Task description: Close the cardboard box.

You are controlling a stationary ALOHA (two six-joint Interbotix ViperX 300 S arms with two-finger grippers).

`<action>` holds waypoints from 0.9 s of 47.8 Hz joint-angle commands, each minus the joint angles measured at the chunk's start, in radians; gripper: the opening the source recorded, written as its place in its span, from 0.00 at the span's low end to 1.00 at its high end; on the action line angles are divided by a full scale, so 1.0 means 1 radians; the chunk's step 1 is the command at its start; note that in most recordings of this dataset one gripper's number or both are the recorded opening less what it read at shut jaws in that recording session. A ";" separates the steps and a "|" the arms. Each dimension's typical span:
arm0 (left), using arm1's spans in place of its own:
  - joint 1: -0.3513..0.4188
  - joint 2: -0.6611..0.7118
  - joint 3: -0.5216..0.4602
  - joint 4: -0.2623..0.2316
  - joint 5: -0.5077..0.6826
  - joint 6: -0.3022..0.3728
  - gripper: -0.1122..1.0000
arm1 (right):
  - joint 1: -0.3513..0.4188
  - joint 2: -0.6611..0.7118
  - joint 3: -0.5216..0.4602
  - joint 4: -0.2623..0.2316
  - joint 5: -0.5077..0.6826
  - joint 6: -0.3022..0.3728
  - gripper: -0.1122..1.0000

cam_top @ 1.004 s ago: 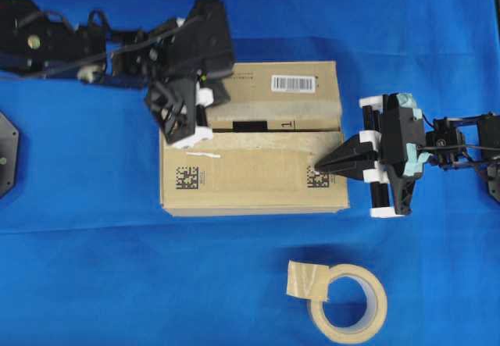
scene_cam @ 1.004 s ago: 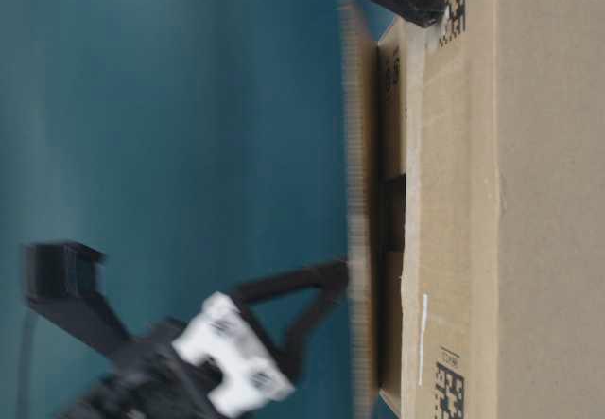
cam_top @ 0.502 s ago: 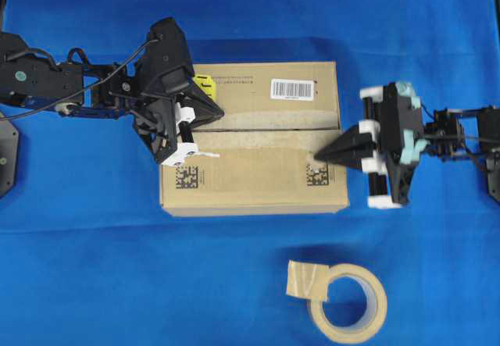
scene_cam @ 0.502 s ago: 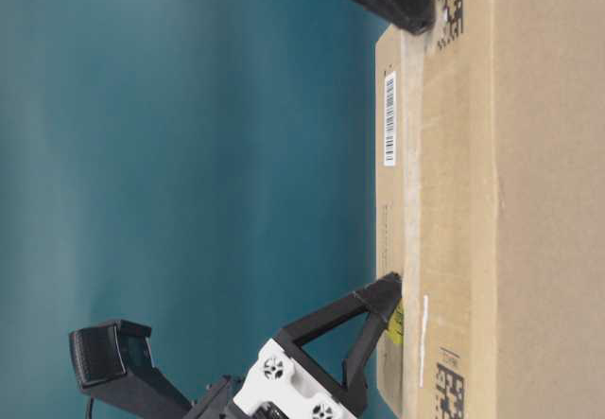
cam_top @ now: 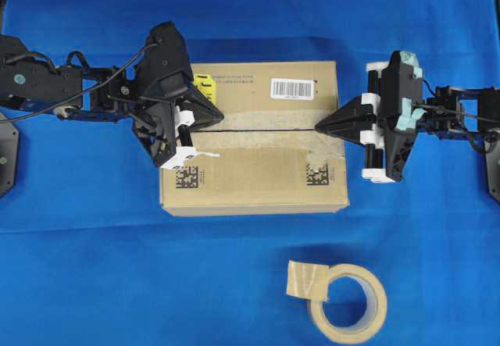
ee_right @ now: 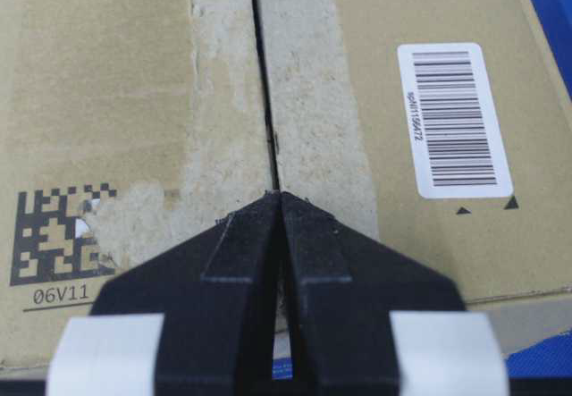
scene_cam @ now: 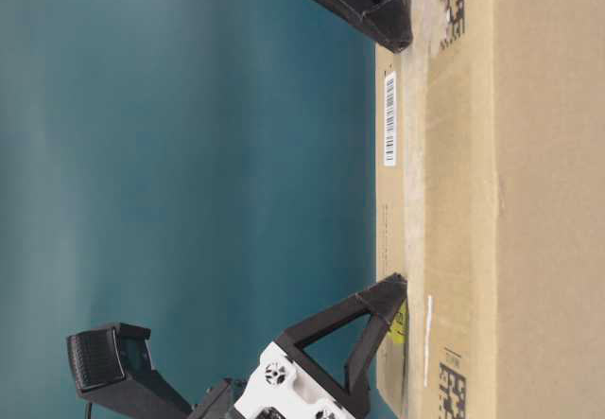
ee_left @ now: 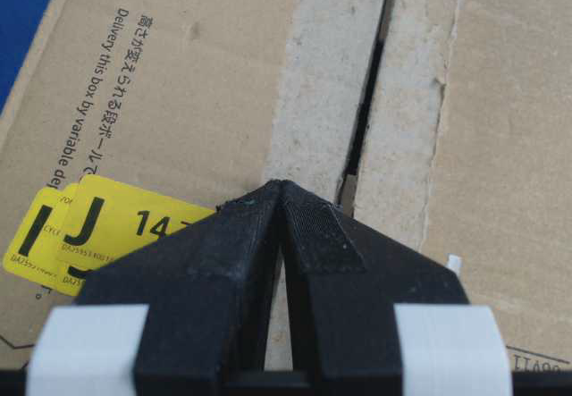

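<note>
Overhead view: the box sits at the centre of the frame on the blue surface, with its two long flaps folded flat and meeting along a dark seam that runs left to right. A barcode shows on the upper flap, a yellow sticker at its left end, and QR marks on the lower flap. A tape roll lies at the lower right, well apart from the box.

The left gripper comes in from the left; its fingers are pinched together on nothing, and the tip rests on the upper flap just beside the seam, next to the sticker. The right gripper reaches from the right, likewise closed and empty, its tip at the right end of the seam. Both wrist views confirm this: each pair of fingers is pressed shut with only a thin line between them, pointing at the seam. In the left wrist view the gap between the flaps looks slightly wider and uneven.

By the look of it, this is the last step: pressing the flaps level. The box seems closed or nearly so. The next move probably calls for a light downward press near the left end to even the gap, then lifting both tips straight off so no flap is dragged open.
</note>
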 commanded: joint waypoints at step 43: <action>-0.057 -0.107 0.229 0.000 -0.537 0.074 0.11 | -0.009 0.018 0.015 0.008 -0.044 0.002 0.10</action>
